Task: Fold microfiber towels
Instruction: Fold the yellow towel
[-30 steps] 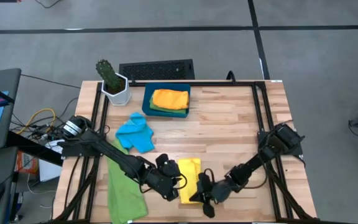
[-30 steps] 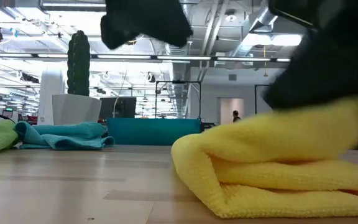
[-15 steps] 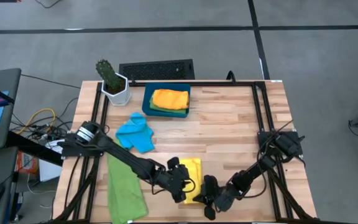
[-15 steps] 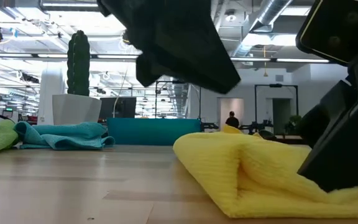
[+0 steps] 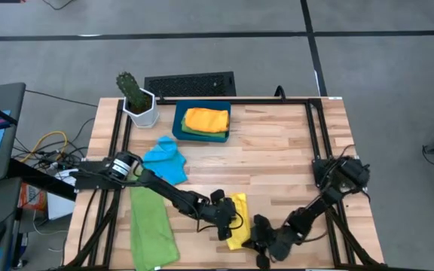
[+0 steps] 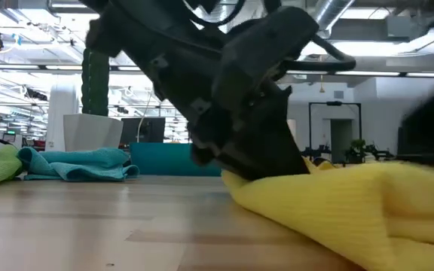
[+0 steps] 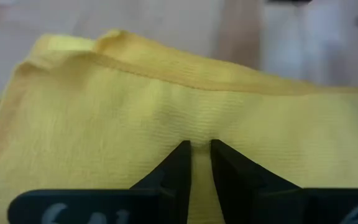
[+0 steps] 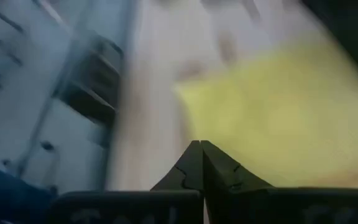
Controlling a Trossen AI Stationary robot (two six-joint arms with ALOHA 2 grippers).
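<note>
Yellow towel (image 5: pixel 237 226) sits bunched at the table's (image 5: pixel 277 150) front edge, middle. Left gripper (image 7: pixel 196 149) presses on it; right gripper (image 8: pixel 201 149) is closed beside its right side.

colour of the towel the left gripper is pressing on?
Yellow towel, pressed by the left gripper; the left wrist view shows it best.

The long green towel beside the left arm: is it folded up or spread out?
Spread out. The green towel lies as one long flat strip on the table, unlike the orange towel, folded compactly in the tray.
</note>
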